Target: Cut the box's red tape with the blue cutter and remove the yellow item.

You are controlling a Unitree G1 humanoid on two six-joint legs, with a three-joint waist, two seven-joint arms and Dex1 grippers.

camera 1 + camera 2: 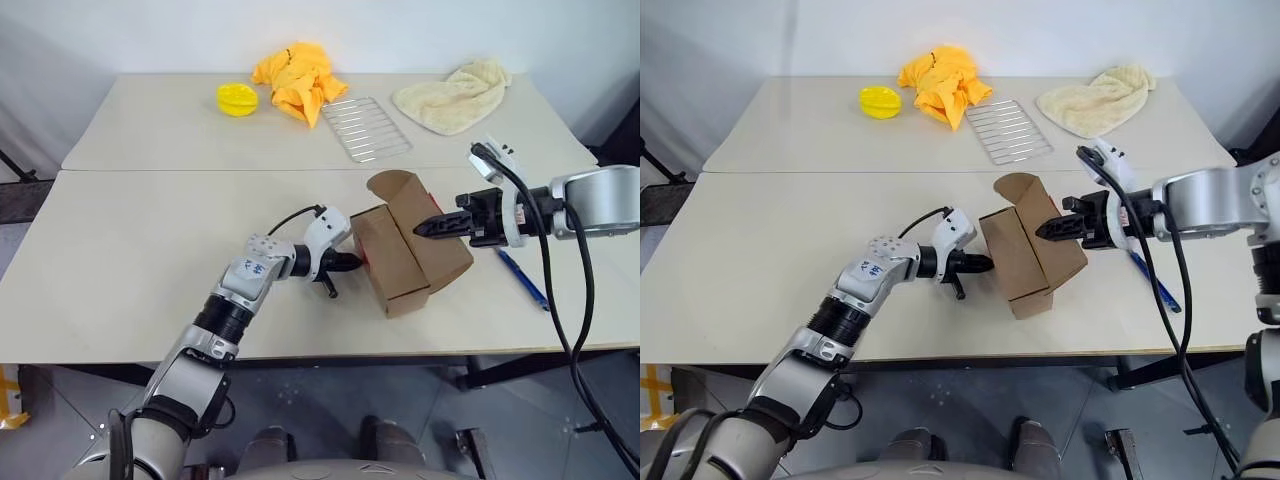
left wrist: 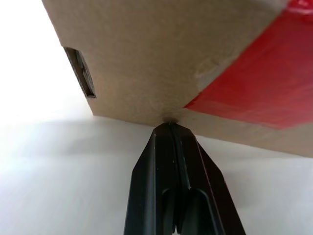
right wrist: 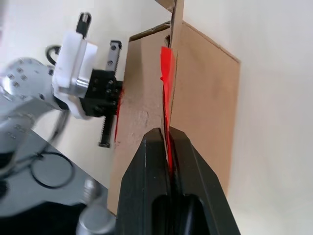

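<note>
text: none legible | left forearm [image 1: 252,268]: small blue marking, unreadable

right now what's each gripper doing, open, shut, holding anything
Left gripper: shut, holding nothing, its tip against the side of the box.
Right gripper: shut on the red tape at the box's flap seam.

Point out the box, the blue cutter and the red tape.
box [image 1: 400,265]: left eye view, on its brown front face.
blue cutter [image 1: 522,279]: left eye view, middle of the stick lying on the table.
red tape [image 2: 261,88]: left wrist view, on the red patch on the box.
</note>
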